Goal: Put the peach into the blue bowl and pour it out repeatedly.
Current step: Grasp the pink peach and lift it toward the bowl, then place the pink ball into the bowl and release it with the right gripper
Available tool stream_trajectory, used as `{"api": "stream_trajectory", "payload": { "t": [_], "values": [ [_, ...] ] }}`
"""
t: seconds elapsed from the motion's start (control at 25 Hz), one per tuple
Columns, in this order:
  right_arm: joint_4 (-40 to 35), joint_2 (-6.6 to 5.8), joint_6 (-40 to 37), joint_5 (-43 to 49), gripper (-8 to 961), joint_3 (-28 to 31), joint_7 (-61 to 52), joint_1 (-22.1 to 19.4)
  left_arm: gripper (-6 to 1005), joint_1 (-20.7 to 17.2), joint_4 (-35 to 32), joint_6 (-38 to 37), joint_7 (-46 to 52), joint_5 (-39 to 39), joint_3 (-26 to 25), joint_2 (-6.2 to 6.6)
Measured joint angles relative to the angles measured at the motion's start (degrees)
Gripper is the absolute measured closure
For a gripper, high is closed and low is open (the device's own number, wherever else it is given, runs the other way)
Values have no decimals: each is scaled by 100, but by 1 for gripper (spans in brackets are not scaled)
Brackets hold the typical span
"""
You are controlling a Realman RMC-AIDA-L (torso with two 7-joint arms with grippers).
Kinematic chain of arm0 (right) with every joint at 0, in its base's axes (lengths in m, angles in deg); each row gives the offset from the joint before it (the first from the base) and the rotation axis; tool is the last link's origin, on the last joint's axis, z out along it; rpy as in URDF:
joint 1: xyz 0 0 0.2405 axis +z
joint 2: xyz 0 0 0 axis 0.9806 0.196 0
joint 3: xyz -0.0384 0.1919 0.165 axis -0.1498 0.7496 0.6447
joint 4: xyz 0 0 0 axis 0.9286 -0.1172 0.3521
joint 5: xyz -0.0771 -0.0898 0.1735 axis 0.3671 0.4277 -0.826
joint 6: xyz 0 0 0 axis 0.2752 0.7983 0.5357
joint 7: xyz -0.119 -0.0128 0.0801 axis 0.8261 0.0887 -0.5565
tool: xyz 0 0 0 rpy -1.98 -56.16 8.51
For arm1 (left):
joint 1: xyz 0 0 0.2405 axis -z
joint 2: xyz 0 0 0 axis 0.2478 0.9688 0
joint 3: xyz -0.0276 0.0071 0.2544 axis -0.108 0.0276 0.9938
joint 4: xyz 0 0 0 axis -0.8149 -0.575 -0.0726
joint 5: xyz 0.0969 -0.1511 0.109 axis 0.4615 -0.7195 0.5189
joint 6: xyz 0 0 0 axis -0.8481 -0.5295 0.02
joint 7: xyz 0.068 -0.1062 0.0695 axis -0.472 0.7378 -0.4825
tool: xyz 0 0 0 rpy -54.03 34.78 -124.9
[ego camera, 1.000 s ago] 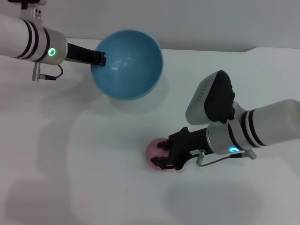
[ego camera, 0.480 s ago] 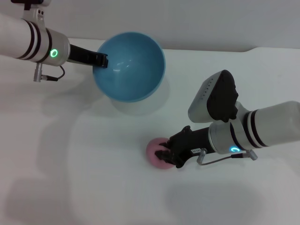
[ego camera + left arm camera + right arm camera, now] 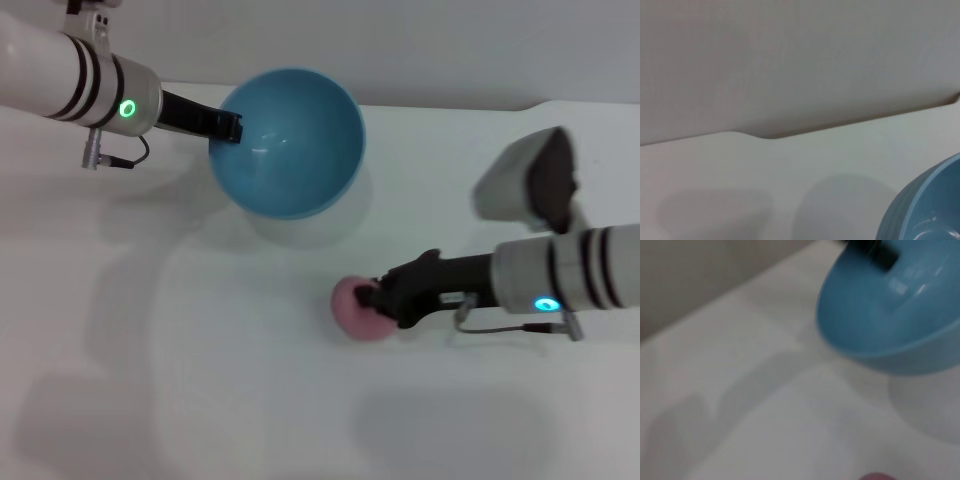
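The blue bowl is held above the white table at the back, tilted with its empty inside facing me; its shadow lies below it. My left gripper is shut on the bowl's left rim. The bowl's outer wall shows in the left wrist view. The pink peach is in front of and to the right of the bowl, low over the table. My right gripper is shut on its right side. The right wrist view shows the bowl and the top of the peach.
The white table runs to a grey wall at the back, with a raised edge step at the back right. Nothing else stands on it.
My right gripper closed on the peach and moved it right and slightly back. The left arm shifted the bowl a little to the right.
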Motion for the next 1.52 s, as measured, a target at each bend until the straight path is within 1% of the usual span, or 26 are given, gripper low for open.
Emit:
{"api": "stream_trajectory", "payload": {
  "t": [0.04, 0.2, 0.32, 0.48, 0.56, 0.6, 0.68, 0.72, 0.76, 0.84, 0.88, 0.96, 1.12, 1.16, 1.28, 1.52],
  "values": [
    [-59, -10, -186, 19, 873, 262, 83, -121, 1000, 9, 1, -19, 5, 2, 26, 3],
    [-173, -23, -1238, 36, 894, 1617, 808, -590, 1000, 52, 2, -70, 9, 0, 177, 2],
    [-310, -23, -2301, 19, 898, 2611, 1386, -920, 999, 71, 17, -77, 10, 0, 338, -1],
    [-545, -24, -3550, -73, 904, 3753, 1738, -1129, 999, 182, 167, -134, 18, -16, 647, -9],
    [-591, -24, -3988, -266, 907, 4214, 1760, -1142, 999, 288, 290, -242, 19, -38, 876, -20],
    [-594, -24, -4084, -374, 907, 4339, 1765, -1124, 999, 329, 326, -308, 20, -45, 977, -30],
    [-624, -24, -4178, -517, 907, 4478, 1775, -1021, 999, 394, 355, -436, 21, -87, 1169, -58],
    [-625, -24, -4161, -516, 907, 4478, 1782, -964, 999, 449, 360, -534, 22, -268, 1410, -74],
    [-625, -24, -4161, -516, 907, 4478, 1782, -964, 1000, 449, 360, -534, 22, -268, 1410, -74],
    [-588, -24, -4077, -488, 907, 4453, 1828, -842, 1000, 486, 362, -604, 23, -591, 1684, -68],
    [-490, -15, -3899, -363, 907, 4422, 1887, -704, 1000, 502, 357, -628, 23, -723, 1786, -63],
    [-437, -8, -3821, -272, 908, 4407, 1903, -645, 1000, 531, 350, -666, 24, -837, 1876, -64],
    [-199, 4, -3486, 355, 908, 4208, 1894, -358, 1000, 623, 345, -825, 24, -986, 1995, -84],
    [-127, 14, -3325, 536, 908, 4058, 1891, -289, 1000, 662, 333, -861, 24, -1074, 2117, -83],
    [-115, 15, -3193, 560, 908, 3907, 1865, -281, 999, 691, 331, -863, 25, -1097, 2156, -77],
    [-111, 3, -2738, 725, 889, 3488, 1448, -281, 1000, 789, 354, -864, 32, -1107, 2162, -67]
  ]
}}
